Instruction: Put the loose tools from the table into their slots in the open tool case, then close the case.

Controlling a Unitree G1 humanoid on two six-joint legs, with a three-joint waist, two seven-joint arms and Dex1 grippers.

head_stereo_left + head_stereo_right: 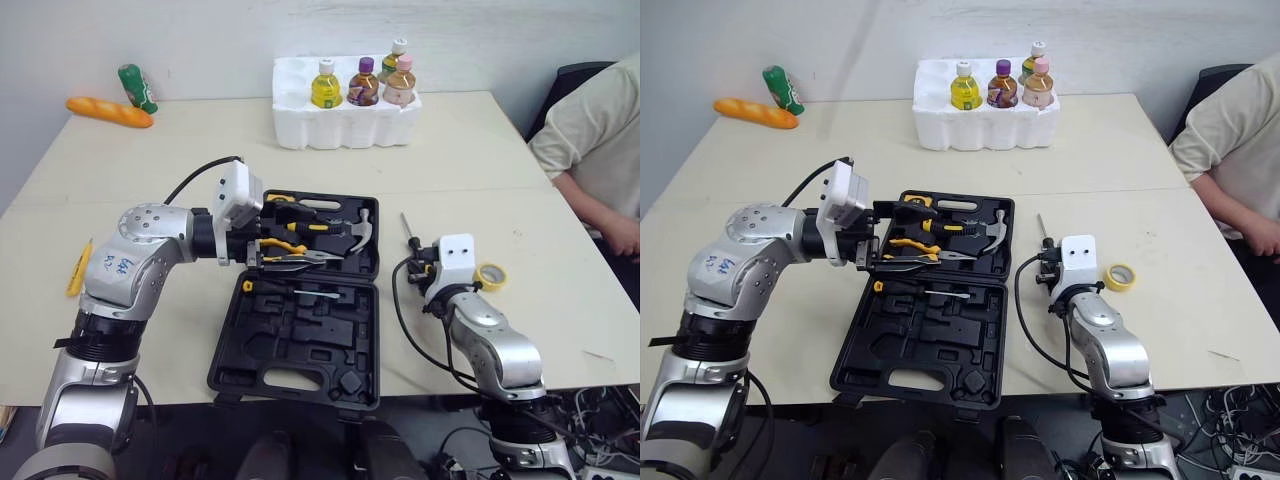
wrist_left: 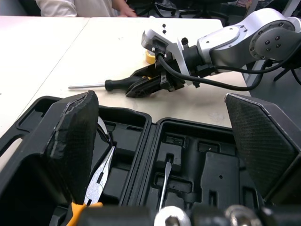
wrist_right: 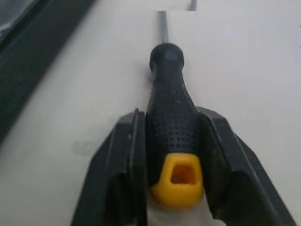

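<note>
Just right of the tool case [image 1: 300, 320], the screwdriver [image 2: 101, 85] is clamped on the table [image 1: 480, 160] by the right gripper [image 3: 173, 127] jaws, so it's gotta be lifted into its slot next, while the left gripper [image 2: 157, 101] is held over the case, jaws open.

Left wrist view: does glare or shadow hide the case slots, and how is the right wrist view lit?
Left wrist view: even light, no glare; the tool case shows its black slots clearly between the open fingers of the left pincer, which mask both sides. Right wrist view: soft light, no hard shadow around the screwdriver clamped in the right pincer.
</note>
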